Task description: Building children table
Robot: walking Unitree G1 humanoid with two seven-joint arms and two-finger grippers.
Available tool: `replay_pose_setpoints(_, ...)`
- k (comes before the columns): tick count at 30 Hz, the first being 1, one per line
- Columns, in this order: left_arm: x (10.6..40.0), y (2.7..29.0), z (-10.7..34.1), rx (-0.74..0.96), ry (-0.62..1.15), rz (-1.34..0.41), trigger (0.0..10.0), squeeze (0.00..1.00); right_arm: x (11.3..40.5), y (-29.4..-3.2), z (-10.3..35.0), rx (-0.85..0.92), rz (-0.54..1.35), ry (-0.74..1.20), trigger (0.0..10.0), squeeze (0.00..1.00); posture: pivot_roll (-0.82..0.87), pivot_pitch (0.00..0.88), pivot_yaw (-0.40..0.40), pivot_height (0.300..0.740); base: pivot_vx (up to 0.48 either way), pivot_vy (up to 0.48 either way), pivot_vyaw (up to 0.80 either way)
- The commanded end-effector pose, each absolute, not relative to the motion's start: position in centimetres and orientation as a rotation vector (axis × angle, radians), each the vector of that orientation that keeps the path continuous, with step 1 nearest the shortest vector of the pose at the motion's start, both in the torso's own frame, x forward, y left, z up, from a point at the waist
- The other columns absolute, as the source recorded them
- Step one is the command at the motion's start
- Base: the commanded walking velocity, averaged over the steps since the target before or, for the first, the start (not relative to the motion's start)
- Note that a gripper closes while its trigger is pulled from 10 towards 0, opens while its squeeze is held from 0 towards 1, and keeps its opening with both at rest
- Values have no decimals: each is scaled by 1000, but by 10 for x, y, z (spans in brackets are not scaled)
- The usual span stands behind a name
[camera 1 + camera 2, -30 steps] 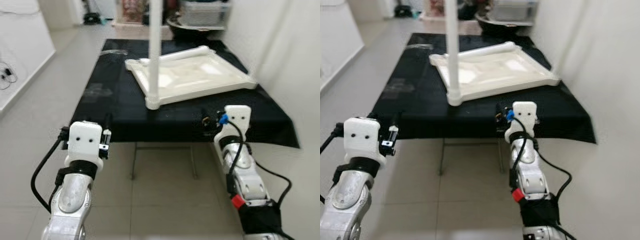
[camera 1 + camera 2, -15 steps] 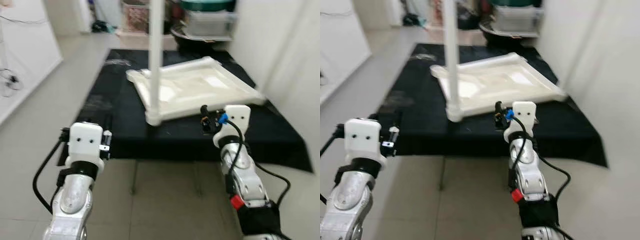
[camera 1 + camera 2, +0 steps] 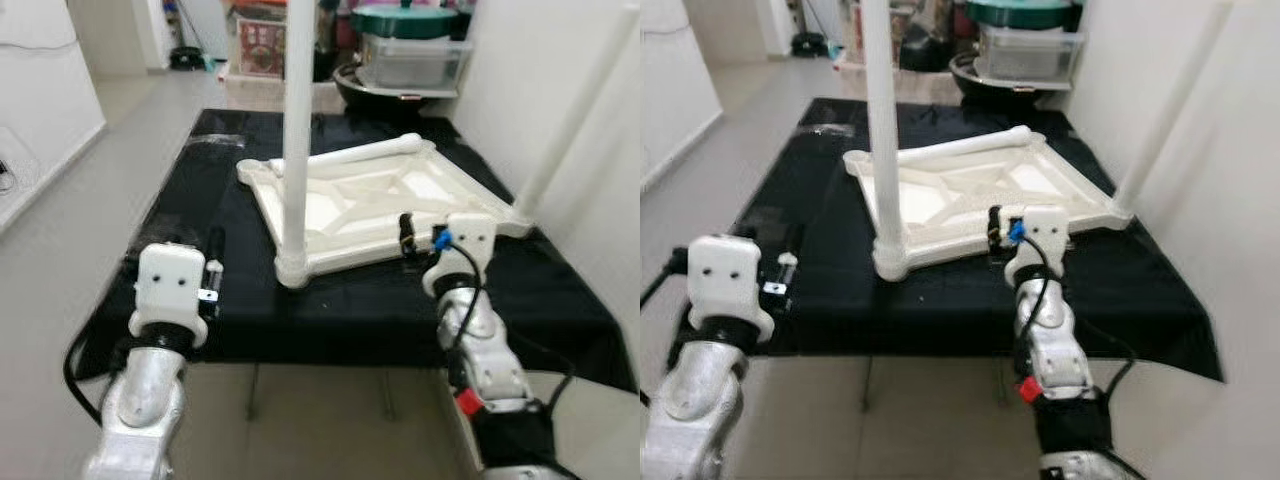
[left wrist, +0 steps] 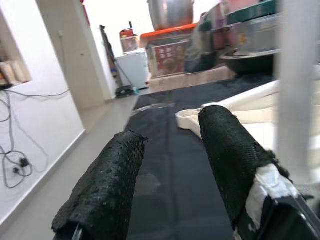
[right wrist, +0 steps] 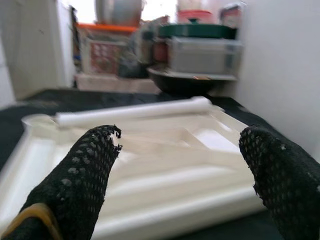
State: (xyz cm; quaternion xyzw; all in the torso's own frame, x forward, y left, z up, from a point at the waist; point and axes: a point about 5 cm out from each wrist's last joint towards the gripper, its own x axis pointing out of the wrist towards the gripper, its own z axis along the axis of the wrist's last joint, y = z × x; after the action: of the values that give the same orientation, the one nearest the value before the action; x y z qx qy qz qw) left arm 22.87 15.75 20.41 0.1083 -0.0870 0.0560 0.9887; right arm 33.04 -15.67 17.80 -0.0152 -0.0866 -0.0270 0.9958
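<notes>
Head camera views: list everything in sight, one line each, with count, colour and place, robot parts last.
table top: one, white, upside down on the black cloth.
fitted legs: two, white, upright at the near-left and right corners.
loose leg: one, white, lying along the far edge of the table top.
black cloth: one, covering the low work table.
storage bin: one, clear, green lid, beyond the table.
left tool: open, hovering over the cloth's near-left part.
right tool: open, facing the table top's near edge.

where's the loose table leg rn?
The loose leg lies flat along the far edge of the upturned white tabletop on the black-covered table, beyond the upright leg and ahead of the right hand.
</notes>
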Motion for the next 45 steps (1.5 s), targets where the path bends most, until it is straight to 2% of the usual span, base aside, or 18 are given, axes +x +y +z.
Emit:
replay_pose_setpoints(1,228,160,203,228,-165,119,10000,0,330,-152,177,-27,-44,-176,10000,0,145,33,-73,740,307,0,0)
replay_pose_setpoints(15,228,146,197,184,-134,41,10000,0,332,-161,178,-30,-105,-171,10000,0,144,46,-76,740,40,0,0)
replay_pose_setpoints(19,228,145,197,185,-132,39,10000,0,335,-163,175,-3,-65,-155,10000,0,144,48,-76,740,0,0,0)
replay_pose_setpoints(22,224,139,190,164,-102,-12,10000,0,348,-180,174,12,53,-125,10000,0,142,59,-70,740,0,0,0)
replay_pose_setpoints(27,223,137,189,158,-95,-28,10000,0,352,-188,175,6,78,-117,10000,0,140,61,-72,740,0,0,0)
replay_pose_setpoints(28,221,134,188,150,-90,-45,10000,0,357,-200,175,-2,182,-64,10000,59,136,72,-72,740,0,0,0)
replay_pose_setpoints(29,221,134,188,150,-90,-45,10000,0,357,-200,175,-2,182,-64,10000,59,136,72,-72,740,0,0,0)
replay_pose_setpoints(30,220,132,186,145,-86,-56,10000,0,359,-210,174,3,292,-10,10000,1000,135,73,-74,740,0,0,0)
replay_pose_setpoints(31,220,132,186,145,-86,-56,10000,0,359,-210,174,3,292,-10,10000,1000,135,73,-74,740,0,0,0)
replay_pose_setpoints(34,217,127,182,126,-63,-100,10000,0,350,-203,177,47,673,60,10000,1000,139,82,-73,740,0,0,0)
replay_pose_setpoints(37,216,125,181,120,-59,-114,10000,0,348,-198,178,62,746,71,10000,1000,139,82,-73,740,0,0,0)
replay_pose_setpoints(38,212,121,181,109,-60,-140,10000,0,340,-188,179,50,936,106,10000,282,152,95,-75,740,0,0,0)
replay_pose_setpoints(40,212,121,181,109,-60,-140,10000,0,340,-188,179,50,936,106,10000,282,152,95,-75,740,0,0,0)
replay_pose_setpoints(41,210,119,182,98,-60,-156,10000,0,337,-184,178,29,1017,123,10000,0,155,102,-74,740,0,0,0)
replay_pose_setpoints(45,205,113,182,71,-55,-202,10000,0,339,-175,179,-4,1096,124,10000,0,157,112,-71,740,0,0,0)
